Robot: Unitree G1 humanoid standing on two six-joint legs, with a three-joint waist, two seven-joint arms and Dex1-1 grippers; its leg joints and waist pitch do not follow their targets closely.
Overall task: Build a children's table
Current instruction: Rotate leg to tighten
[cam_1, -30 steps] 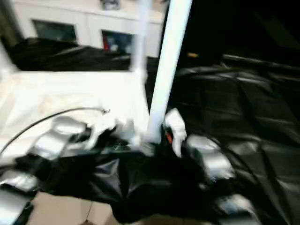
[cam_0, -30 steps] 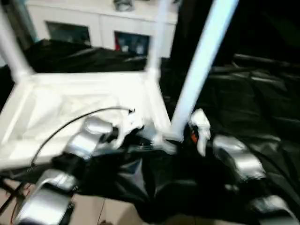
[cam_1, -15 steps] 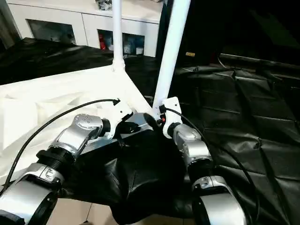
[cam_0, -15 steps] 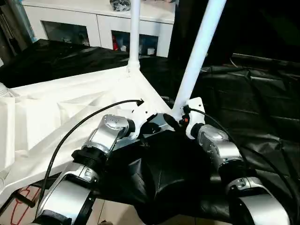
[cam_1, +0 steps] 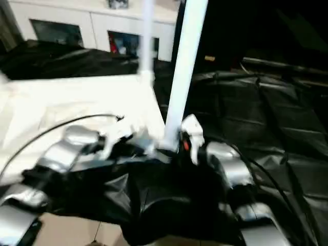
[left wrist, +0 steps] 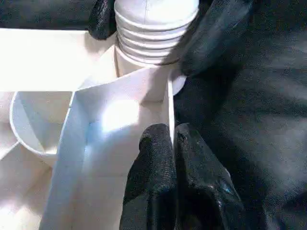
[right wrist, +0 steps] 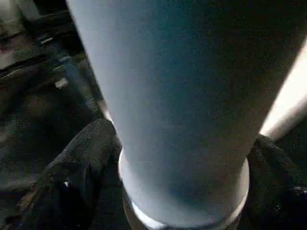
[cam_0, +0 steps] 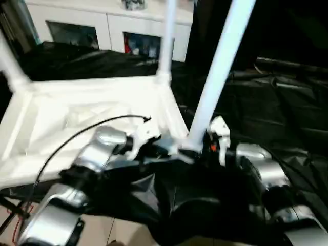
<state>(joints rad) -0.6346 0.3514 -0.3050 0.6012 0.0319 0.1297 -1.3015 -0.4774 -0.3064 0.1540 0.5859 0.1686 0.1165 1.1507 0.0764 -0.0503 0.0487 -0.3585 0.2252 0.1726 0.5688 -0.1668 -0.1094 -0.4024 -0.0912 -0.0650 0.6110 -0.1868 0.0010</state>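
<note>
The white tabletop (cam_0: 92, 110) lies underside up on the black-draped table. White legs stand in its far right corner (cam_0: 166, 36) and far left corner (cam_0: 9, 64). A third leg (cam_0: 218, 77) rises tilted from the near right corner. My right gripper (cam_0: 199, 149) is shut on that leg's base, a black finger (right wrist: 81, 163) on each side of the tube (right wrist: 182, 96). The leg's ribbed end (left wrist: 153, 33) sits in the corner socket with ridges showing. My left gripper (left wrist: 172, 143) is shut on the tabletop's thin rim wall (left wrist: 169, 103) just beside that corner.
Black sheeting (cam_0: 277, 107) covers the work table to the right and behind. A white cabinet (cam_0: 107, 25) with glass doors stands at the back. The table's near edge and beige floor (cam_0: 123, 230) lie below my forearms.
Since half a second ago the tabletop has swung: its far right leg moved right and the far left leg came back into view. Both grippers keep their holds.
</note>
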